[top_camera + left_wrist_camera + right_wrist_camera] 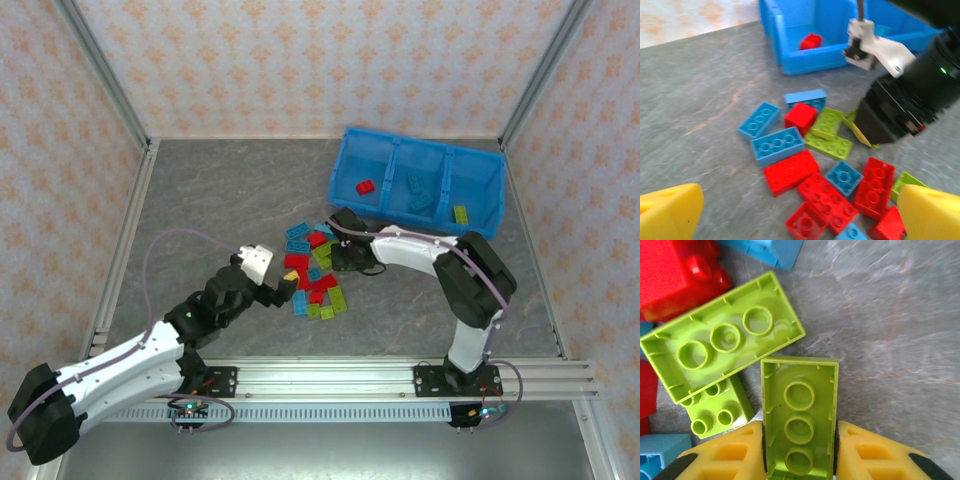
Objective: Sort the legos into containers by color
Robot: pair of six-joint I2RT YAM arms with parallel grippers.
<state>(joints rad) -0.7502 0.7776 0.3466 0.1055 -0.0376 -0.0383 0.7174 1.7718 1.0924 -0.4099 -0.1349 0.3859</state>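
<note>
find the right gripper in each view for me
top external: right gripper at the pile's right edge, just below the bin's left end.
left wrist: right gripper at mid right, a black body nosing down among green bricks.
right wrist: right gripper at the bottom edge, yellow fingers shut on a green brick.
shared landmark: the green bricks next to it.

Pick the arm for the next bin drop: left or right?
Right. The right tool grips a lime brick, and the right-end compartment, with lime inside, is on that arm's side. The left tool is open over the pile.
</note>
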